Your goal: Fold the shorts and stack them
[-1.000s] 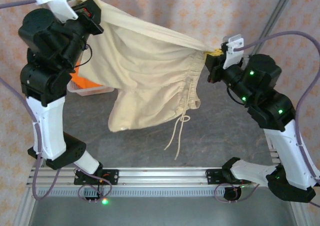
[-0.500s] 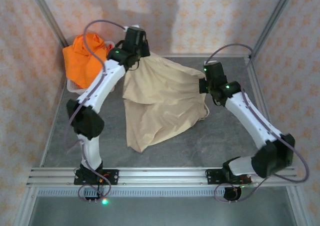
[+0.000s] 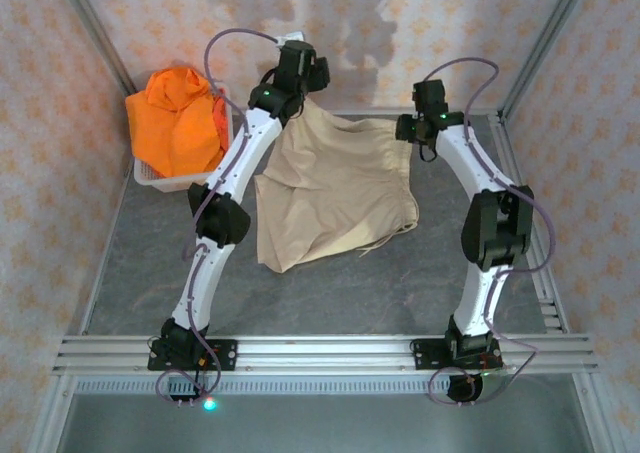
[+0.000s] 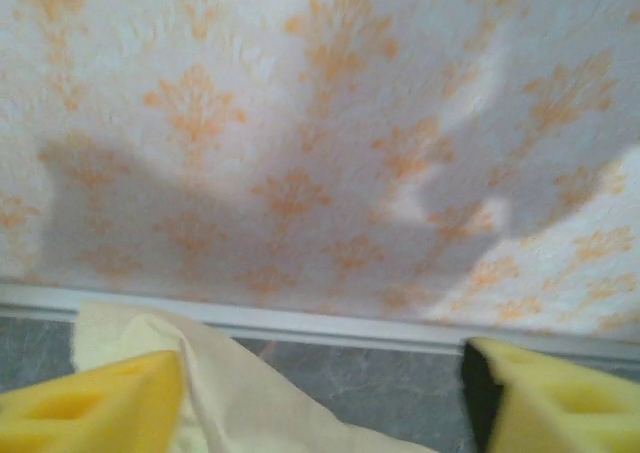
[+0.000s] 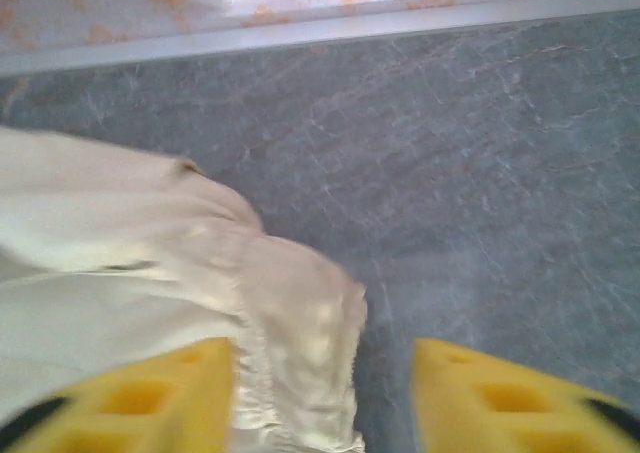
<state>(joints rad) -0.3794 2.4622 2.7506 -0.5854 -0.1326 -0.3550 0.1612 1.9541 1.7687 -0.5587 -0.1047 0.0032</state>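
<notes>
We see the beige shorts [image 3: 335,188] spread on the table [image 3: 400,283] just right of the basket [image 3: 165,183], orange shorts [image 3: 180,123] heaped inside it. Left gripper [image 4: 320,393] and right gripper [image 5: 325,393], both right of the basket, jaws apart, gripping nothing.

The beige shorts [image 3: 335,188] dropped flat; left gripper [image 4: 320,393] and right gripper [image 5: 325,398] opened.

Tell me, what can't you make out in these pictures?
Top view: how many garments form the orange heap, bunched together; it covers most of the basket.
Top view: left edge of the beige shorts, behind the left arm.
Left wrist view: blurred; bottom edge cuts off the shorts.
</notes>
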